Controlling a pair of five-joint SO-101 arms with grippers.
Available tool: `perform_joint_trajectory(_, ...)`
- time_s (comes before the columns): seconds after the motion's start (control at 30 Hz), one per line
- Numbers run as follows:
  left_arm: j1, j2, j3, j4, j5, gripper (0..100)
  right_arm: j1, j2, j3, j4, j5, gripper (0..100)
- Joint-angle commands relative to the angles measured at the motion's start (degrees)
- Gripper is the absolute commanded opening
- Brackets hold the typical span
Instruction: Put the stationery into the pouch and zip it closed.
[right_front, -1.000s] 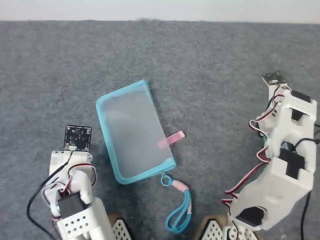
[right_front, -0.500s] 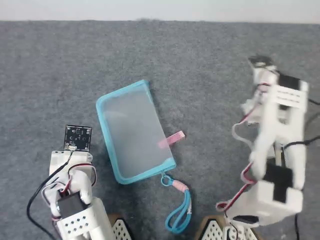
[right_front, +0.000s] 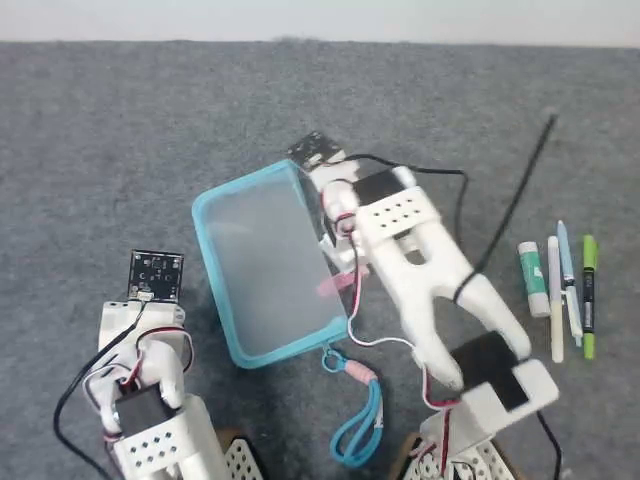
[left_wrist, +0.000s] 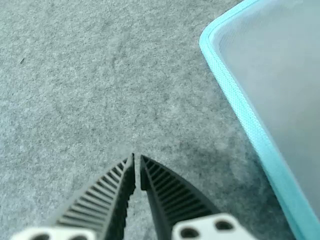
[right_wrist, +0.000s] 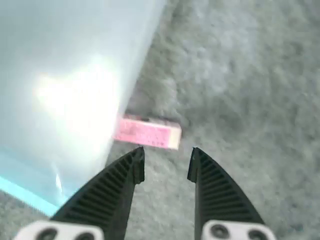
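Note:
A translucent pouch (right_front: 268, 265) with a teal zip border lies flat in the middle of the grey mat. A pink eraser (right_front: 336, 284) pokes out at its right edge. My right arm (right_front: 405, 235) stretches over that edge. In the right wrist view my right gripper (right_wrist: 165, 154) is open just above the pink eraser (right_wrist: 147, 133), beside the pouch (right_wrist: 65, 75). Several pens and a glue stick (right_front: 560, 288) lie in a row at the far right. My left gripper (left_wrist: 137, 161) is shut and empty over bare mat, left of the pouch's border (left_wrist: 235, 95).
The pouch's blue wrist strap (right_front: 360, 418) with a pink link curls toward the front edge between the two arm bases. My left arm (right_front: 150, 400) stands at the front left. Open mat lies behind the pouch up to the far wall.
My right arm has swung from the right side across to the pouch's right edge, uncovering the pens and glue stick. The left arm and the pouch have stayed put.

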Motion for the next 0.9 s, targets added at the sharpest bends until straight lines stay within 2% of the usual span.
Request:
perform_joint_trajectory(0.0, 0.4, -1.1, -0.6, -0.2, -0.5, 1, -0.8, 2.0, -5.2, -1.1, 0.4, 14.8)
perform_joint_trajectory(0.1, 0.4, -1.1, -0.6, -0.2, -0.5, 1, -0.3, 5.2, -6.2, -1.1, 11.6, 14.8)
perform_joint_trajectory(0.23, 0.4, -1.1, -0.6, -0.1, -0.5, 1, 0.5, 7.8, -6.2, 2.4, 39.0, 14.5)
perform_joint_trajectory(0.3, 0.4, -1.1, -0.6, -0.1, -0.5, 1, 0.2, 8.0, -6.2, 3.8, 47.4, 14.5)
perform_joint_trajectory(0.5, 0.4, -1.1, -0.7, -0.2, -0.5, 1, -1.2, 9.8, -5.6, 3.0, 54.3, 14.7)
perform_joint_trajectory(0.67, 0.4, -1.1, -0.7, -0.1, -0.5, 1, -1.3, 12.9, -5.4, -1.0, 54.9, 14.7)
perform_joint_trajectory(0.87, 0.4, -1.1, -0.7, -0.1, -0.5, 1, -1.1, 16.3, -5.6, -1.2, 54.9, 14.3)
